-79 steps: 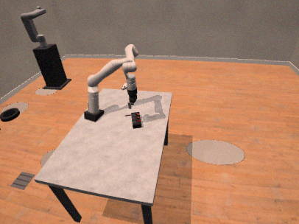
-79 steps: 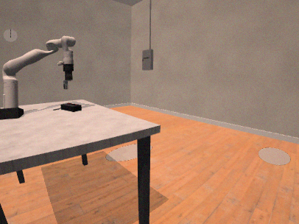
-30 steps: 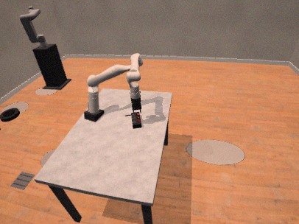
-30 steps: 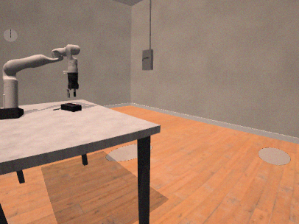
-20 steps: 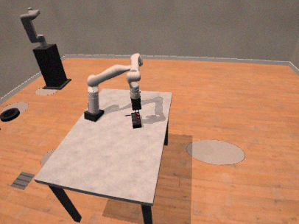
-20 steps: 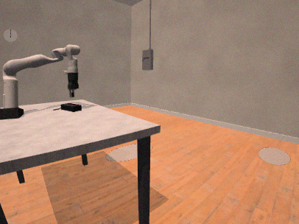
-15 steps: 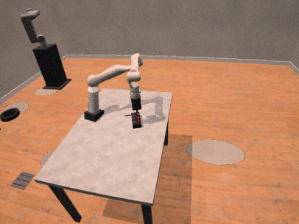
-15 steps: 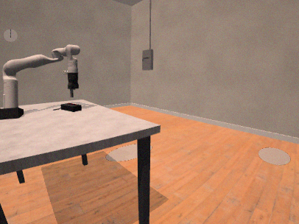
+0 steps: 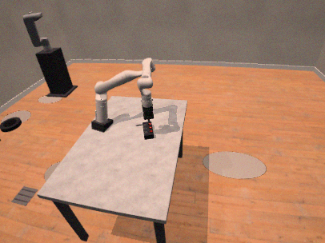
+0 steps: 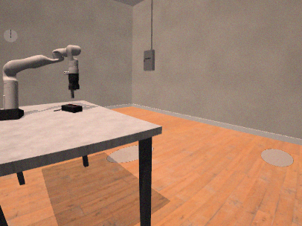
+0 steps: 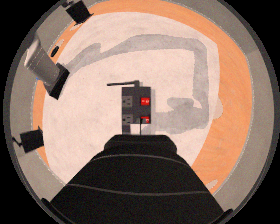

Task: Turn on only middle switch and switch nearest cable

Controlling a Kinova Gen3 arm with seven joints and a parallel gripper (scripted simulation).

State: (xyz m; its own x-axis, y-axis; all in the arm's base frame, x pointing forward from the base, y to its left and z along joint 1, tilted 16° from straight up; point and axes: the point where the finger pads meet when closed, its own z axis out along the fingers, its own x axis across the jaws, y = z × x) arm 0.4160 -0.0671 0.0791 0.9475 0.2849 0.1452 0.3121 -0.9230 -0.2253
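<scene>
Fingers are pressed together with nothing between them, so the gripper (image 10: 72, 94) forms one narrow tip pointing straight down. It hangs above the power strip (image 10: 71, 108), not touching it, over the middle of the strip in the exterior view.

The power strip lies flat and right way up on the table (image 9: 120, 174), near the far edge and well apart from the arm's base (image 9: 102, 125). In the wrist view a thin dark cable (image 11: 116, 85) leaves the far end of the strip. That view shows two switches glowing red down the strip's right side, one (image 11: 145, 101) nearer the cable end and one (image 11: 145, 120) lower down, close to where the wrist body cuts off the view. The top view shows about three red dots along the strip, too small to count surely. Which rockers are on and which are off I cannot tell for certain, so how much of the target pattern is already met is unclear. My judgement is that the pressing work is at an early or middle stage, with the closed tip lined up to push a rocker.

The arm rises from its base, reaches across with a bent elbow, and drops its last links vertically over the strip.
</scene>
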